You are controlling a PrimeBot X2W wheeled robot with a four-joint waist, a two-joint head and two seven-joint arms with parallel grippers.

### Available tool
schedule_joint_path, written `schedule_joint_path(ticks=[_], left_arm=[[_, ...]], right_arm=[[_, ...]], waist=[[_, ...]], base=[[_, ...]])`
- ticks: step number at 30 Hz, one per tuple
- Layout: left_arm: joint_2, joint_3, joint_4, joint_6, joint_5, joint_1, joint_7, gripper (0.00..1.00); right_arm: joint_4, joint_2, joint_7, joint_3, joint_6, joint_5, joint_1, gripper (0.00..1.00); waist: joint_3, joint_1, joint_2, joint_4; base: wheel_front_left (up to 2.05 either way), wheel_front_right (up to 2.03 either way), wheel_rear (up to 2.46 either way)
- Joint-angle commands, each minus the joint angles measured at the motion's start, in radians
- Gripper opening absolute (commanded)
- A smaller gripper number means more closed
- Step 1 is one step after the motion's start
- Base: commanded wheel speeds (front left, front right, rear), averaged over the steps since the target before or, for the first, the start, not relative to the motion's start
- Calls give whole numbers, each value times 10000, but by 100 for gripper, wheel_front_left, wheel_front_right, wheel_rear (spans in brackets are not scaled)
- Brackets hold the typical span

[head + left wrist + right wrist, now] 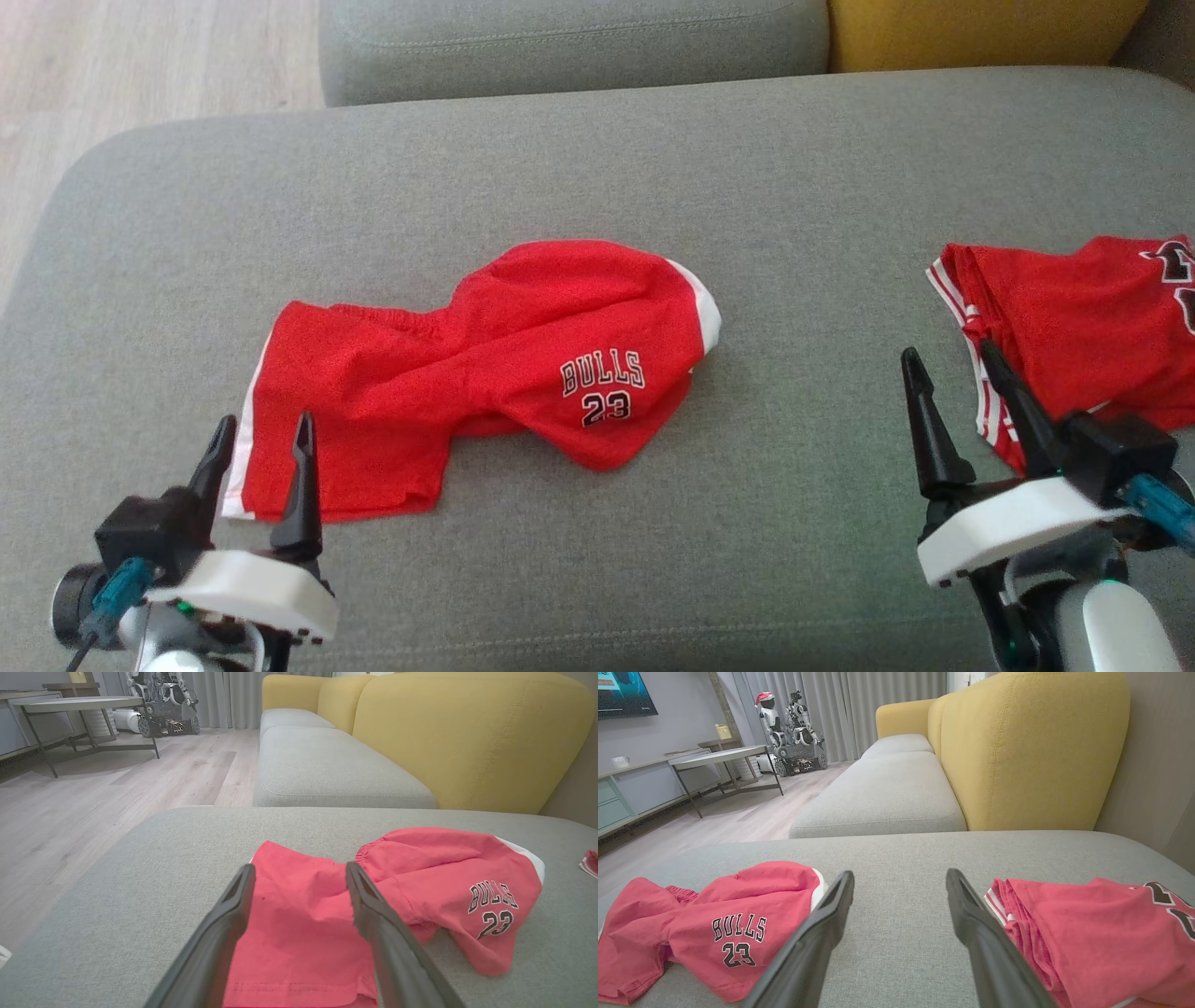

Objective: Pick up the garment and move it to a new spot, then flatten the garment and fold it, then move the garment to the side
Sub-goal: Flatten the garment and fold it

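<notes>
The red shorts (pixel 448 383) lie crumpled in the middle of the grey cushion (pixel 560 168). One leg points left and the other right, and the right one's front reads "BULLS" above "23" in black letters edged with white. White stripes run down the outer seams.

A second red garment (pixel 1092 336) lies at the cushion's right edge. Its large black numerals are cut off by the frame and cannot be read.

The left pincer (pixel 265 422) is spread with nothing between its fingers, at the near left corner of the shorts. The right pincer (pixel 948 352) is also spread and holds nothing, just beside the second garment's striped edge.

The head view looks down on both garments. The left wrist view looks low across the shorts to a wooden floor (pixel 117 788) and a low table (pixel 79 704). The right wrist view takes in the yellow sofa back (pixel 1031 751), another robot (pixel 794 732) in a red and white cap by the curtains, and a screen (pixel 623 693) whose contents are too small to read.
</notes>
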Motion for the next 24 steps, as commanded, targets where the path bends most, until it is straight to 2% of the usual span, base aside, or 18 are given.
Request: schedule_joint_path(ticks=[1,7,13,19,24], left_arm=[[273,414,-346,58,-21,-536,-24,100],[304,386,-405,53,-31,-661,-51,100],[232,126,-404,-270,-77,-1658,94,100],[49,-255,626,-1055,-269,-3979,371,100],[-323,-641,2514,-1829,-550,-6052,775,100]], right_arm=[[-373,-35,2,199,-7,-22,-369,100],[-377,-35,-26,189,-7,29,-388,100],[-503,-35,16,174,-7,14,-553,100],[-602,-35,-57,479,-7,-37,-1217,100],[-525,-35,-194,675,-7,-92,-1655,100]], waist=[[21,0,-1,-1],[143,0,-1,18],[660,0,-1,102],[1637,0,-1,-166],[2415,0,-1,-523]], base=[[0,0,0],[0,0,0],[0,0,0],[0,0,0],[0,0,0]])
